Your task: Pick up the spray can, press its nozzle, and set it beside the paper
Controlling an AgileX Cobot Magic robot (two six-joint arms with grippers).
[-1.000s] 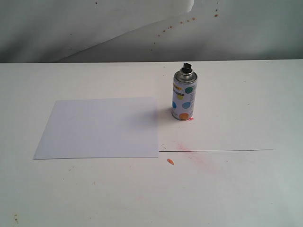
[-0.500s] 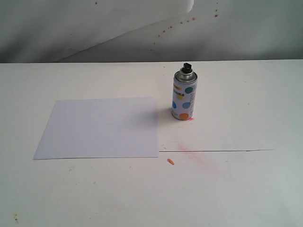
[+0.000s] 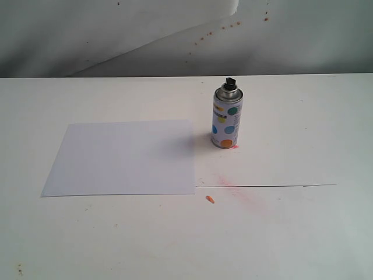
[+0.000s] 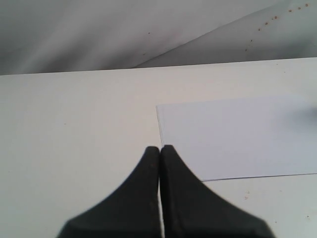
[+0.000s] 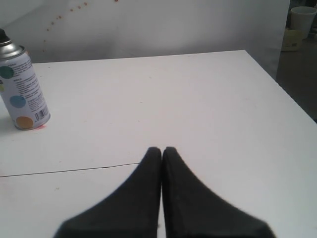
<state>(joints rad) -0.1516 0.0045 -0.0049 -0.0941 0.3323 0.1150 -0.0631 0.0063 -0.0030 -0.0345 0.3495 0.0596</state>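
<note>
I see my left gripper (image 4: 160,148) and right gripper (image 5: 162,149) pinched together, both empty. Away from the right one, the small white dotted aerosol spray can (image 3: 227,119) stands upright on the white table (image 3: 303,146), its black plastic nozzle (image 3: 231,83) on top, near the flat white rectangular paper (image 3: 122,156). Pinkish smears (image 3: 247,195), perhaps paint, lie close by.
</note>
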